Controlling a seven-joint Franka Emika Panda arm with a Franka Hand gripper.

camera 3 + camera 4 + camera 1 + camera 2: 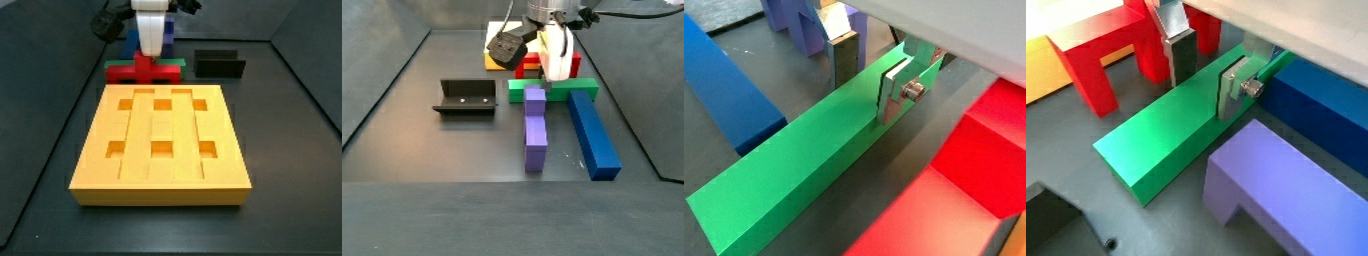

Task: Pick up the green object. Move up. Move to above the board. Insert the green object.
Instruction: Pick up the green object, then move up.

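The green object (804,160) is a long green bar lying flat on the dark floor; it also shows in a wrist view (1160,140) and in a side view (543,91). My gripper (867,98) is lowered over the bar, with one finger on each long side. One silver finger (1236,90) lies against the bar's side. The other finger (1180,55) lies against the far side. The jaws are closed. The board (163,140), an orange-yellow slab with six square holes, lies nearer in a side view, apart from the gripper (151,55).
A red cross-shaped piece (144,72) lies between the bar and the board. A purple piece (536,125) and a long blue bar (589,135) lie on the bar's other side. The black fixture (465,97) stands apart from them on the floor.
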